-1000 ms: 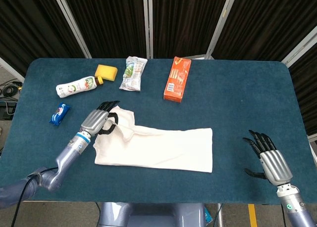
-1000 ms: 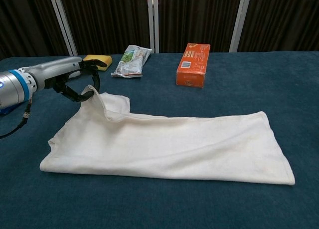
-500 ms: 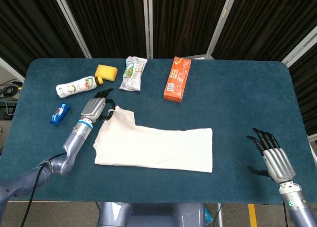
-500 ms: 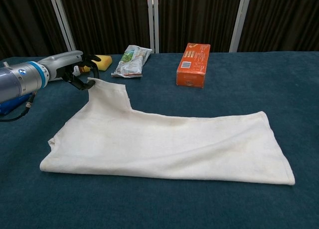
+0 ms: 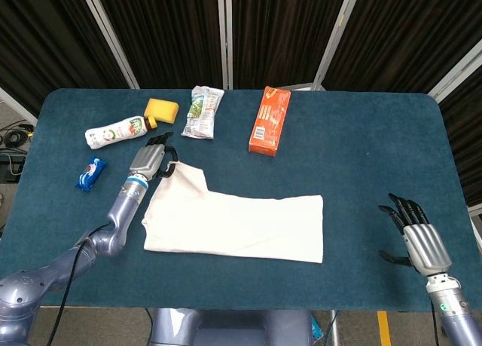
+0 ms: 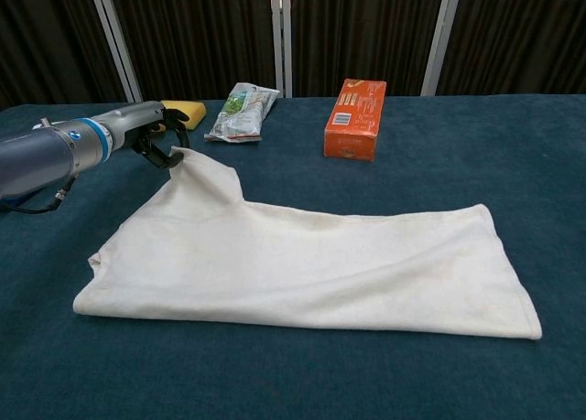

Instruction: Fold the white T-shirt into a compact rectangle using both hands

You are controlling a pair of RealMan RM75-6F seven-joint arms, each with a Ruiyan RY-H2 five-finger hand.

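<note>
Left hand [image 6: 157,138] pinches the far-left corner of the white T-shirt [image 6: 302,264] — fabric flat on the desk [image 5: 361,157]. Right hand [image 5: 419,241] — fingers spread, holding nothing.

White T-shirt [image 5: 233,225], folded lengthwise into a long strip (flat), far-left corner lifted, mid-table

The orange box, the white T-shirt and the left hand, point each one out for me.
orange box [image 5: 269,120], head view, middle of its top face.
white T-shirt [image 6: 302,269], chest view, middle of the flat cloth.
left hand [image 5: 150,160], head view, silver back of the hand.
</note>
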